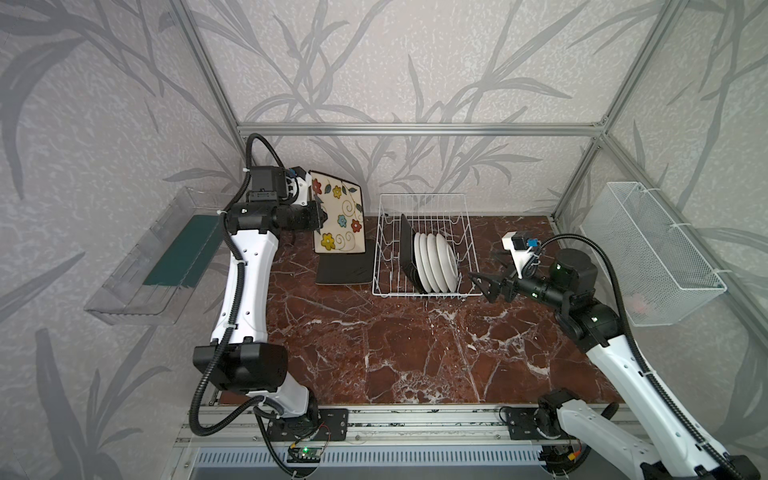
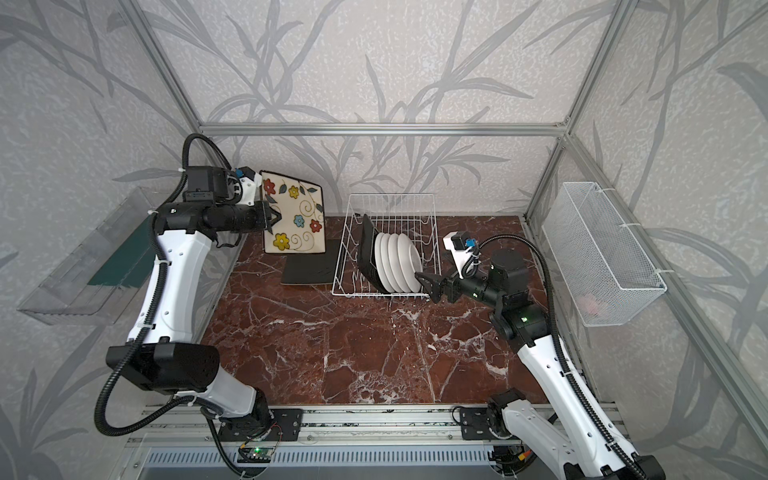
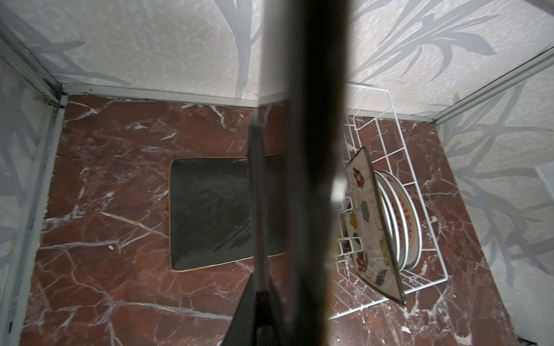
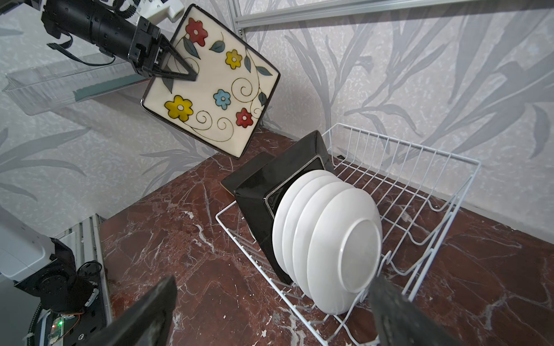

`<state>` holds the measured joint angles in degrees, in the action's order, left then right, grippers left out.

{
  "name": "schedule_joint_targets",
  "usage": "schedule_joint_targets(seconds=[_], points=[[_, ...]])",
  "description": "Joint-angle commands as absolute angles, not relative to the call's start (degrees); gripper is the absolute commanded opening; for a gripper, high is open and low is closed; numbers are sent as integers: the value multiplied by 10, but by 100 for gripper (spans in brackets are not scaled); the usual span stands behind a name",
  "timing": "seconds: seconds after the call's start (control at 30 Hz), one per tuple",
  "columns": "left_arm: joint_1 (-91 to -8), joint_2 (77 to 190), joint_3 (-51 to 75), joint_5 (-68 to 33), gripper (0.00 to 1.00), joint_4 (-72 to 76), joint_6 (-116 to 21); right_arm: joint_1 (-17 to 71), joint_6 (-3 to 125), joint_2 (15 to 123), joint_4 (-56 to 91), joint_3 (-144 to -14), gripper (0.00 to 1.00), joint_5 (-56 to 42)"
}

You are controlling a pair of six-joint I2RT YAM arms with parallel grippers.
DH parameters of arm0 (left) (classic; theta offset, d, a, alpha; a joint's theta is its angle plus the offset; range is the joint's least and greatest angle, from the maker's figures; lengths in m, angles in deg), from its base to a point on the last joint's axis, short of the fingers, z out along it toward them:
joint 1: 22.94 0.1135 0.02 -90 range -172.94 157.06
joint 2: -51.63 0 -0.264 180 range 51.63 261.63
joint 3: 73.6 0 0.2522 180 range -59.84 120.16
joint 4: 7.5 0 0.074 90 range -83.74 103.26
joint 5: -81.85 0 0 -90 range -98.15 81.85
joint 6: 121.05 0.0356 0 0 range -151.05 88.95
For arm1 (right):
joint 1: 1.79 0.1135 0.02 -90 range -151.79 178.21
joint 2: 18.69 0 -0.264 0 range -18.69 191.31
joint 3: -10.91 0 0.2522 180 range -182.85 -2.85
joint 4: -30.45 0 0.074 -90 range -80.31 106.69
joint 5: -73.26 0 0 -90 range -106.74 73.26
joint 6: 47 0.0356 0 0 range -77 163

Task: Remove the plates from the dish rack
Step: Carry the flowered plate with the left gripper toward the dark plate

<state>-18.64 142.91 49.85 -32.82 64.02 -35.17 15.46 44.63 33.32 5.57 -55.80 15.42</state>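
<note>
**A:** Where are the plates just now?

**B:** One square plate [image 4: 215, 87] hangs tilted in the air to the left of the dish rack [image 1: 419, 208], with its flowered face toward the rack. The left gripper [image 4: 190, 75] pinches the edge farthest from the rack, one finger across the cream face. A second square plate [image 1: 345, 268] lies black face up on the table [image 1: 374, 340], just beside the rack's left wall. Inside the rack a third square plate [image 4: 269, 179] stands on edge, with four round white plates [image 4: 329, 233] packed against it.

**A:** And the other arm?

**B:** The right gripper [image 1: 482, 286] sits at the rack's near right corner, jaws spread wide, holding nothing.

**A:** How will they handle?

**B:** Glazed ceramic, I'd judge: stiff, fairly heavy, slick and easy to chip. With only an edge pinched, the held plate may swing or slip. I can't say how deep the fingers bite, because the plate's own dark edge blocks the middle of the left wrist view. For the round ones, take the outermost by its top rim and lift it straight up, clear of the tines.
</note>
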Motion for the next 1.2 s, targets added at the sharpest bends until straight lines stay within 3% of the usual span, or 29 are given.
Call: schedule_joint_targets(seconds=[0.0,0.53,1.17], points=[[-180,1420,543,-339,0,608,-309,160,450,336,54,-565,99,163],[-150,1484,497,-366,0,598,-272,237,463,356,114,-568,99,153],[-115,1601,503,-495,0,629,-213,265,470,396,125,-575,99,142]])
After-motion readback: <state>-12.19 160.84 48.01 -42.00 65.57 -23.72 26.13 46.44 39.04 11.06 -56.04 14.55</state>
